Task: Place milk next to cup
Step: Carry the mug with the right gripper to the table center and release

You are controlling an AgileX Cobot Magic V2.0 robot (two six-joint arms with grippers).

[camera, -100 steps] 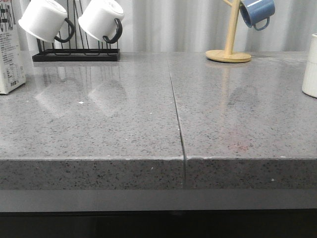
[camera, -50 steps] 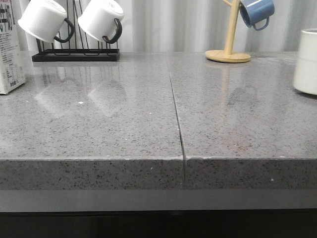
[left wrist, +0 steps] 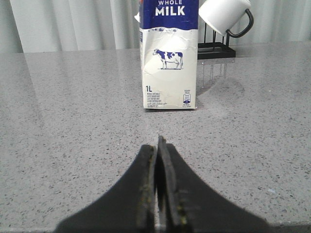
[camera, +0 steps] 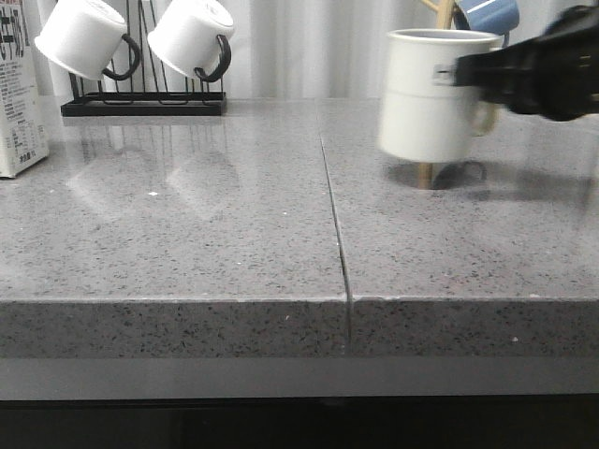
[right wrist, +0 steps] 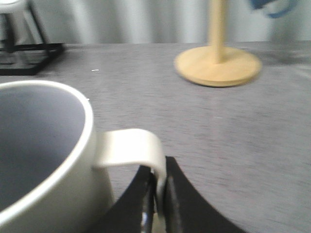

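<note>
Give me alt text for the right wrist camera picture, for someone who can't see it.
The right end effector is shut on the cream handle of the cup, seen close up from above its open rim. Behind, on the grey countertop, stand a round wooden stand base and the corner of a black rack, slightly blurred.

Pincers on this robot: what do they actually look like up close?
Both are matte black. The left pincer has two flat, curved fingers tapering to narrow tips, with pale scuffed inner edges. The right pincer looks the same. In the front view its arm is a dark, blurred bulk. No cables or markings are visible.
</note>
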